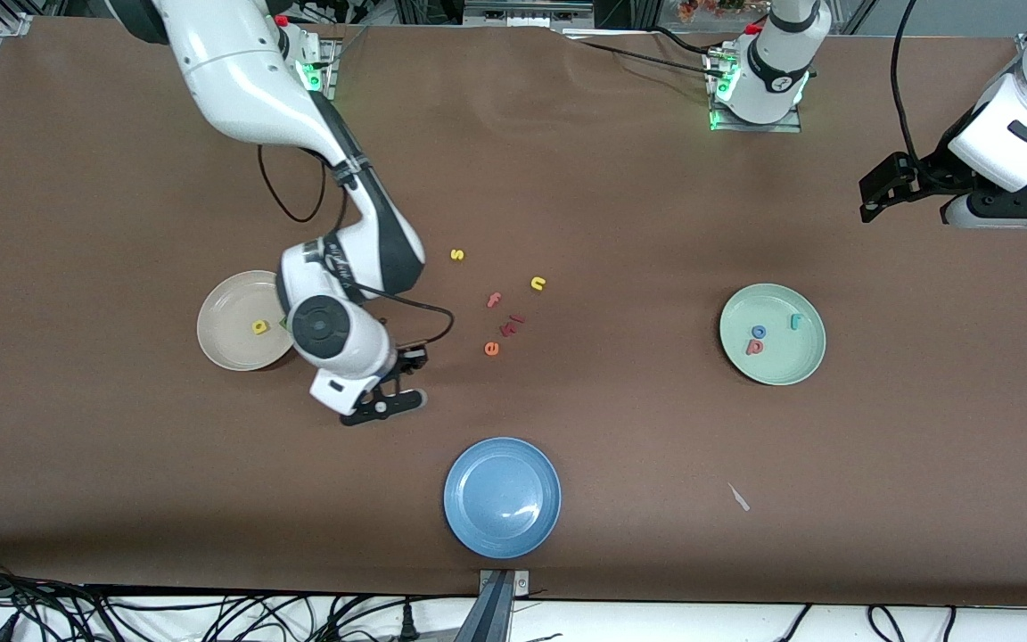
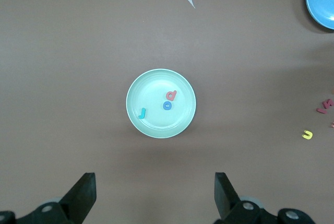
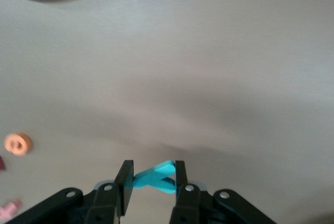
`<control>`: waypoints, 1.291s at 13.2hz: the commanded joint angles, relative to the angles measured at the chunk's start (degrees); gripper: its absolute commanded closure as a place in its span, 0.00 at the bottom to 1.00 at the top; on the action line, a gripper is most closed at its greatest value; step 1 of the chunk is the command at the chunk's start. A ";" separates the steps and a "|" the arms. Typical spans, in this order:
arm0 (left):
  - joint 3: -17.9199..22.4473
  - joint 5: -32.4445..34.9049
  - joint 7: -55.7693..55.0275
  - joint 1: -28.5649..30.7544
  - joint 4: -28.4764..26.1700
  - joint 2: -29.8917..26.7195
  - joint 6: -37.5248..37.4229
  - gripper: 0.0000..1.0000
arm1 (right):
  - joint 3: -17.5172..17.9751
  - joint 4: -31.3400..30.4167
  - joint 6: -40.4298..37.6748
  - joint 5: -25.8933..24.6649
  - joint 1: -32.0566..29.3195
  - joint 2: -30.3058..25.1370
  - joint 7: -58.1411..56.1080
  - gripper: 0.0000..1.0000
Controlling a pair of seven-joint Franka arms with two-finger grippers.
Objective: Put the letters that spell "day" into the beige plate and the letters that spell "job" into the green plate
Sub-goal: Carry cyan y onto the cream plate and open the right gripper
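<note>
The brown-covered table (image 1: 620, 178) has wide bare stretches along the robots' edge and at both ends; the crowded parts are the middle, where loose letters lie, and the three plates; the blue plate (image 1: 502, 497) sits nearest the front camera, close to that edge of the table, with open cloth all around it.

The right arm reaches down from its base, elbow bent, wrist turned over the cloth between the beige plate (image 1: 230, 343) and the loose letters; the right gripper (image 3: 151, 181) hangs low there, its jaws drawn in on the teal y (image 3: 156, 176), pinched flat between the pads. The left arm waits at its end of the table; the left gripper (image 2: 154, 192) is held high, looking down on the green plate (image 2: 141, 85), jaws spread wide and holding nothing.

The beige plate, round and shallow, carries the yellow a (image 1: 260, 327); the arm's wrist overlaps its rim, and the green d cannot be made out. The green plate, smooth and pale mint, holds the teal j (image 2: 142, 113), the blue o (image 2: 167, 105) and the salmon p (image 2: 171, 96), the o and p touching, the j apart. Loose on the cloth lie the yellow s (image 1: 456, 255), yellow n (image 1: 538, 283), salmon f (image 1: 494, 300) and orange e (image 1: 491, 349); a small pale scrap (image 1: 738, 497) lies toward the left arm's end.
</note>
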 commanded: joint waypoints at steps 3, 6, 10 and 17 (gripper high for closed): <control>0.43 -0.37 1.29 -0.27 0.06 -0.33 -0.58 0.00 | -2.12 -25.14 9.13 1.17 -4.47 -15.56 -13.80 0.99; 0.43 -0.37 1.20 -0.27 0.06 -0.33 -0.50 0.00 | -6.16 -34.74 10.82 1.17 -4.48 -21.90 -19.09 0.99; 0.43 -0.37 1.20 -0.18 0.06 -0.33 -0.58 0.00 | -12.05 -41.54 12.76 1.17 -4.65 -23.51 -25.33 0.99; 0.43 -0.37 1.20 -0.18 0.06 -0.33 -0.58 0.00 | -11.98 -30.84 6.45 1.17 -5.27 -19.46 -20.07 0.00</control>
